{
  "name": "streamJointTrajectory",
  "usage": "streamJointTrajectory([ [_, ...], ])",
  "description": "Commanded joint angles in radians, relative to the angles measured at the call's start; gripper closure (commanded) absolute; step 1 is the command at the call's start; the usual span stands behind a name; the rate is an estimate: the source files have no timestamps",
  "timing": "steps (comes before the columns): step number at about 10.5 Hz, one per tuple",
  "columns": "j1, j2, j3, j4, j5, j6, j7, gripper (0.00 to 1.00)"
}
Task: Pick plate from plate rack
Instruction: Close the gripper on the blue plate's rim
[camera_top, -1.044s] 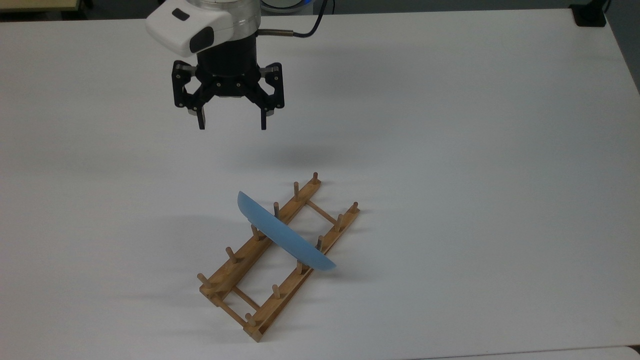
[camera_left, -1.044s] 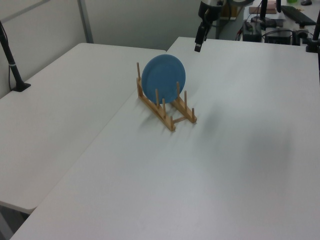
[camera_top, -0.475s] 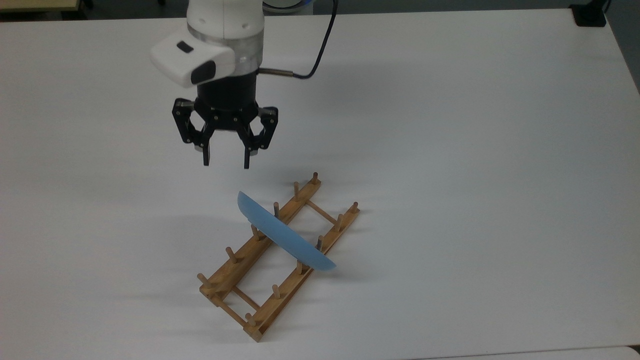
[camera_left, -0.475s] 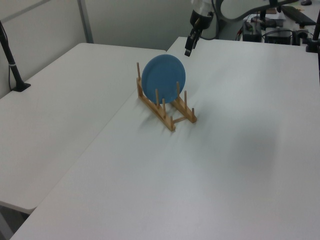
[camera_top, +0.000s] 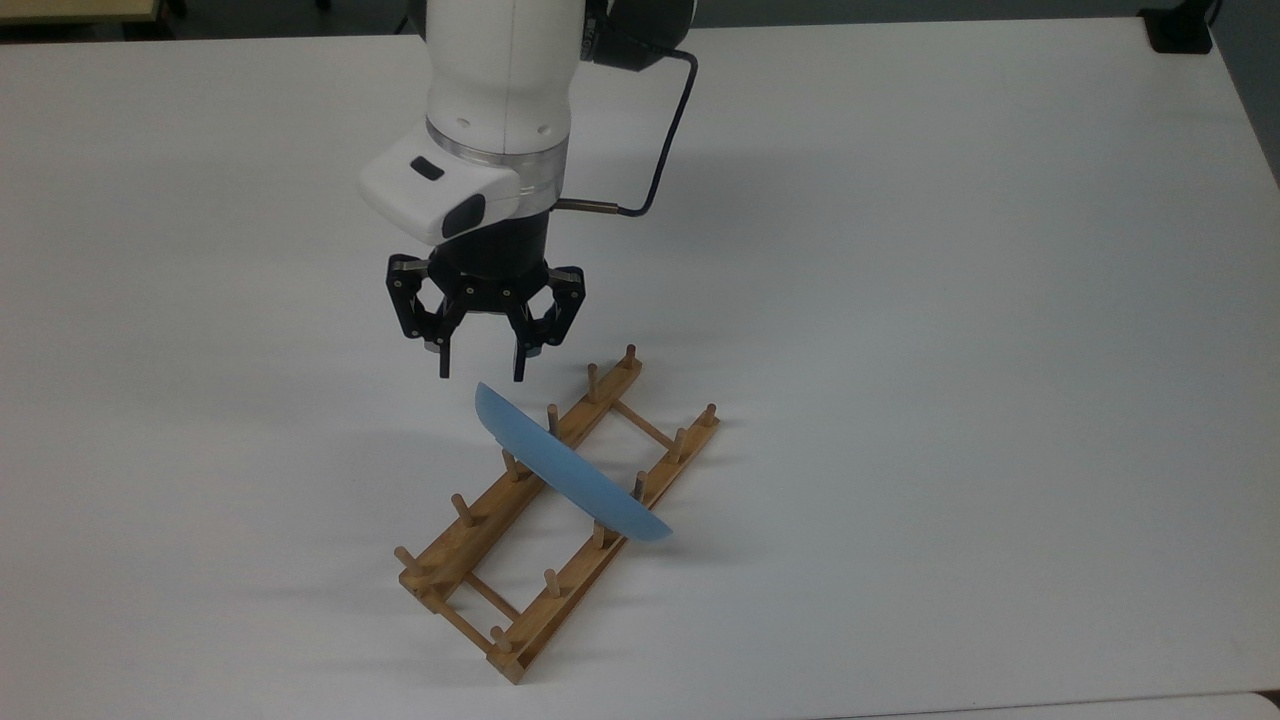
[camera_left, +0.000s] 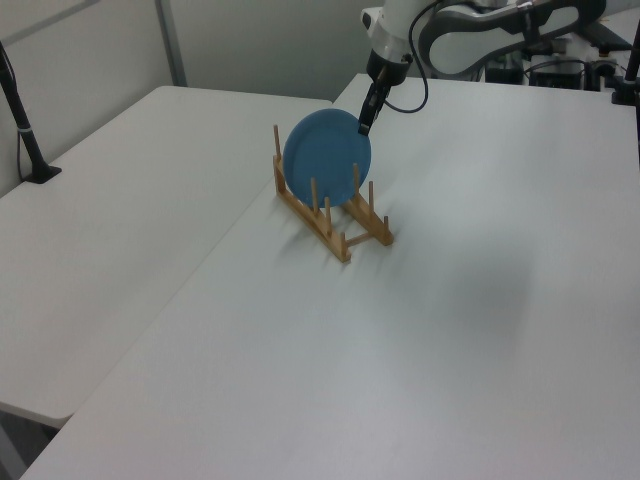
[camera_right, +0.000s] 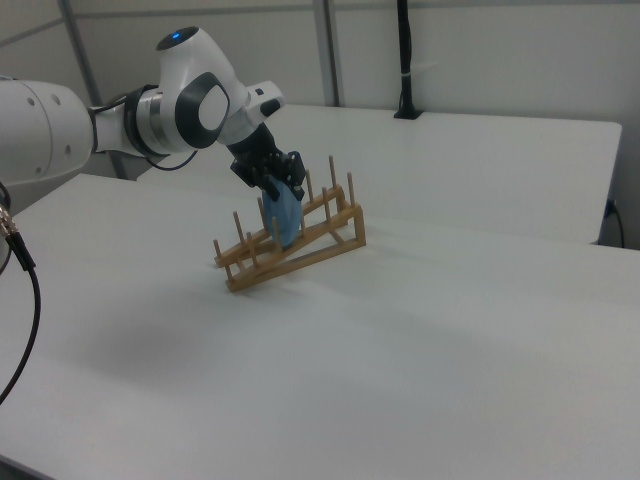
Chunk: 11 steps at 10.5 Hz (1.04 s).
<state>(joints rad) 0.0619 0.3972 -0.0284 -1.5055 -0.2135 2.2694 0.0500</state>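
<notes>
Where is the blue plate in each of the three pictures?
Top view: the plate stands edge-on across the middle of the plate rack, below centre.
Left view: its round face shows, upper middle, in the plate rack.
Right view: seen nearly edge-on, left of centre, the plate sits partly behind the gripper.
Shared landmark: the wooden plate rack that holds it.

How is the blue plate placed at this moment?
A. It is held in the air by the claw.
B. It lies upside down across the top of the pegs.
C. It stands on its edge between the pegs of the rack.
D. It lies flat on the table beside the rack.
C: the plate stands upright between the pegs of the rack, and the open claw is just above its rim, not gripping it.
</notes>
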Motion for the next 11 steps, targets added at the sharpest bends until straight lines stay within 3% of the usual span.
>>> streamJointTrajectory([
  [1, 0.010, 0.017, -0.005, 0.002, -0.049, 0.032, 0.039, 0.50],
  [3, 0.010, 0.020, -0.005, 0.007, -0.081, 0.050, 0.073, 0.62],
  [7, 0.010, 0.025, -0.005, 0.007, -0.093, 0.052, 0.073, 0.69],
  [11, 0.012, 0.034, -0.005, 0.010, -0.106, 0.052, 0.073, 0.86],
])
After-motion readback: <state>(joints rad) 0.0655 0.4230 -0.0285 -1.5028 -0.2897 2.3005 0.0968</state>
